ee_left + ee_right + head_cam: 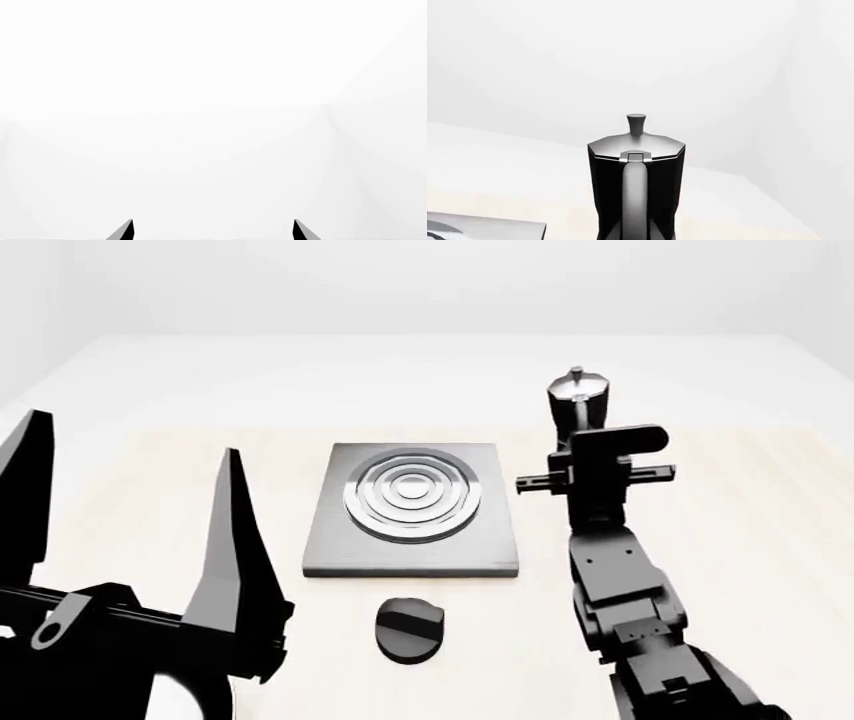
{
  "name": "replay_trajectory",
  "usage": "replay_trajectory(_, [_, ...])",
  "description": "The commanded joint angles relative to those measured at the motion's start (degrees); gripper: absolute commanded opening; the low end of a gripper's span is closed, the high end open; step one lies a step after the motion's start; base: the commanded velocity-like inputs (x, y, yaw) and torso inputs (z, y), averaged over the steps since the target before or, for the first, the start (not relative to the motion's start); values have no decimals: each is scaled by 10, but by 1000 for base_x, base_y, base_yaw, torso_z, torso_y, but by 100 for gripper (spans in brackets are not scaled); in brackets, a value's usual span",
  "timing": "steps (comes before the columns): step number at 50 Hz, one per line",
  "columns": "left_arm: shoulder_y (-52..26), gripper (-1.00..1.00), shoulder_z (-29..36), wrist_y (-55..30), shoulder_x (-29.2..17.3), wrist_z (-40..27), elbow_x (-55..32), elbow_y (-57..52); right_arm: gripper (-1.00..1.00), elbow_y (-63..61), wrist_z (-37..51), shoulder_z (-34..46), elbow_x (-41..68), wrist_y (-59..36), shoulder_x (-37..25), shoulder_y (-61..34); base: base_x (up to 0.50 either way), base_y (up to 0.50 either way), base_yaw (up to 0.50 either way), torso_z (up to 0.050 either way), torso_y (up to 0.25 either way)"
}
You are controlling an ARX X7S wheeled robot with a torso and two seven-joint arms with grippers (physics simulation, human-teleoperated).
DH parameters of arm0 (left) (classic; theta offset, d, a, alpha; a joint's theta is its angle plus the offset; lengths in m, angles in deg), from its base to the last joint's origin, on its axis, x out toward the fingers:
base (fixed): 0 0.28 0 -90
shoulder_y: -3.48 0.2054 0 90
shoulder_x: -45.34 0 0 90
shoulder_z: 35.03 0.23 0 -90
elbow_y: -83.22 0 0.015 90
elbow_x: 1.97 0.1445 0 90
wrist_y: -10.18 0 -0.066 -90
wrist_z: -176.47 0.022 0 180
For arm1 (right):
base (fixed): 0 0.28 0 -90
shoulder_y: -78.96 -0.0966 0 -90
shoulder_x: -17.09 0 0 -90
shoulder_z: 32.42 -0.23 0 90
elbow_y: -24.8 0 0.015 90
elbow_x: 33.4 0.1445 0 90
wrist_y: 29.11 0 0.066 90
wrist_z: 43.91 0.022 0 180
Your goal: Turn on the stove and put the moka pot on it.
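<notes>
Left wrist: only two dark wedge-shaped fingertips show, set wide apart against blank white, nothing between them.

Head: left gripper rears up near the camera, long black tapered fingers spread wide, empty. Stove, a flat square dark-grey plate with raised concentric silver rings, lies on the pale wood-grain table. Round black knob sits just in front of it. Pot stands upright right of the stove, behind the right gripper; its jaw state cannot be told.

Right wrist: pot is close ahead, with faceted matte-black body, silver lid and handle facing the camera. Stove corner is beside it, apart.
</notes>
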Motion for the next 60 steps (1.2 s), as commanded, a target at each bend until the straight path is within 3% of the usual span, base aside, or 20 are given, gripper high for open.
replay_trajectory(1, [1,100,2,8,6,5,1,11,-100,8,16,5,-32,-11,15,-50,0,0,0,0,0])
replay_trajectory(16, [0,100,4,15,9,12,-3,22,-100,8,-65,-51,21,22,57,-59,0,0,0,0,1])
replay_trajectory(22, [0,100,3,14,9,12,-5,21,-100,8,-72,-12,98,17,58,-57,0,0,0,0,0])
replay_trajectory(29, [-4,100,4,8,11,14,-7,19,-100,8,-71,130,261,26,58,-63,0,0,0,0,1])
replay_trajectory(35, [3,100,1,15,6,10,-6,20,-100,5,-52,322,427,46,58,-67,0,0,0,3,2])
replay_trajectory(45, [-1,100,3,13,11,15,-8,22,-100,-18,-22,546,586,77,58,-68,0,0,0,0,1])
replay_trajectory(52, [0,100,2,12,11,12,-10,23,-100,-46,-6,633,642,96,58,-62,0,0,0,0,1])
replay_trajectory(60, [-1,100,3,-4,14,8,-14,23,-100,-70,0,673,652,107,58,-56,0,0,0,0,1])
